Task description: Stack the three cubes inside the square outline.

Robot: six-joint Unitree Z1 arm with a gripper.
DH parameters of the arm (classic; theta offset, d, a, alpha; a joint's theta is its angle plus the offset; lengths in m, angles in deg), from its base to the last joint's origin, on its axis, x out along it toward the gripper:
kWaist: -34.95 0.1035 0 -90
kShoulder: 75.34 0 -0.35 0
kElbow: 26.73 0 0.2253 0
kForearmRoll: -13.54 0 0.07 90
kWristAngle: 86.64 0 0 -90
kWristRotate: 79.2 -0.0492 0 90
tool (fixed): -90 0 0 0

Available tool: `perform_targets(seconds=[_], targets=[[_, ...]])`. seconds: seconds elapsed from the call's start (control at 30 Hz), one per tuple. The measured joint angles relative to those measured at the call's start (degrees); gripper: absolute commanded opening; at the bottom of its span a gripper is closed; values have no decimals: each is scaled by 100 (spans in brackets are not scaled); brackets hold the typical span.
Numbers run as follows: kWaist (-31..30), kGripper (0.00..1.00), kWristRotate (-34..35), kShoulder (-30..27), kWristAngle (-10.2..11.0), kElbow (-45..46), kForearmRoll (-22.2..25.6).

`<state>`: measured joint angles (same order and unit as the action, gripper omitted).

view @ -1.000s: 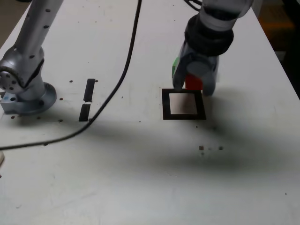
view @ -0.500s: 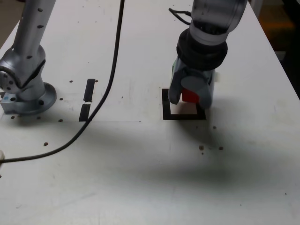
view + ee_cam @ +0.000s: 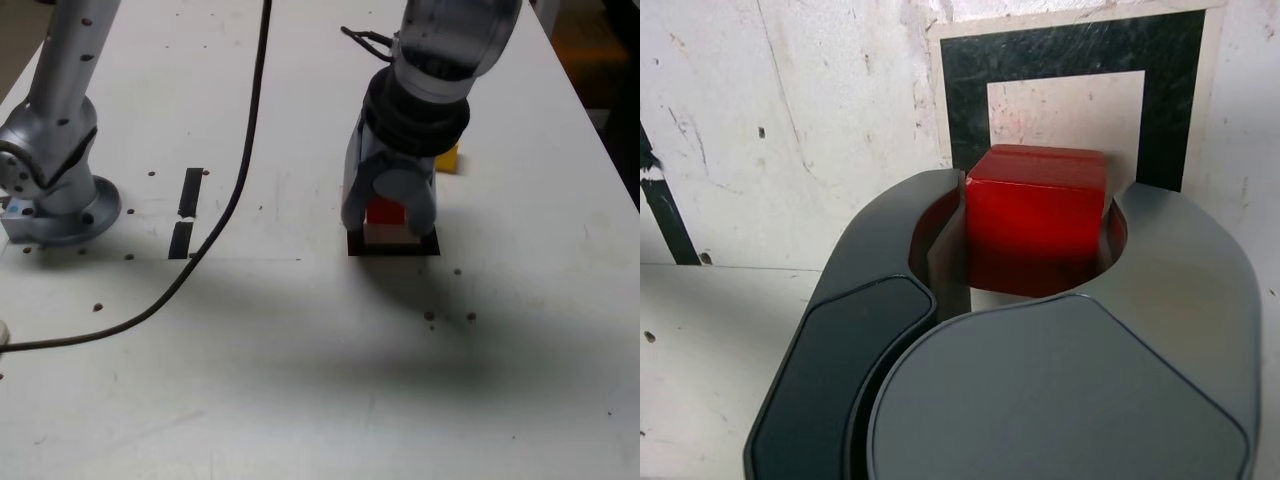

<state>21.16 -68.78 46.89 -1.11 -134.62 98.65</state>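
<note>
This looks like a robotics lab or test bench. A silver robot arm base [image 3: 55, 200] is bolted near the tabletop's [image 3: 300, 400] edge at the exterior view's left, and a loose black cable [image 3: 235, 190] trails across the surface. The white tabletop is scuffed and speckled with small dark marks, a working surface more than furniture. Black tape marks it out: two short tape strips [image 3: 186, 212] near the base and a square outline [image 3: 1070, 90] toward the middle, the sort of markers used for set trials. Small plain coloured blocks, like the yellow cube [image 3: 447, 158], serve as test pieces
</note>
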Motion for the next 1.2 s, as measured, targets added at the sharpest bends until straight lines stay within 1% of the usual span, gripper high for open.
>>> perform_targets(seconds=[0.17,0.33,0.43,0.53,0.6,0.63,0.73,0.77,0.9,1.13,1.17,1.2], targets=[[0,27,0,168,-160,-54,-17],[0,27,0,193,-178,-59,-23],[0,31,0,239,-176,-59,-23],[0,42,0,249,-152,-67,-23],[0,53,0,251,-148,-81,-19],[0,62,0,258,-148,-86,-14],[0,81,-8,268,-148,-86,-7],[0,84,-15,268,-148,-87,-7],[0,92,-25,268,-70,-107,-8],[0,98,-3,268,58,-208,105],[0,99,-3,264,136,-291,221],[1,100,-22,218,290,-451,411]])
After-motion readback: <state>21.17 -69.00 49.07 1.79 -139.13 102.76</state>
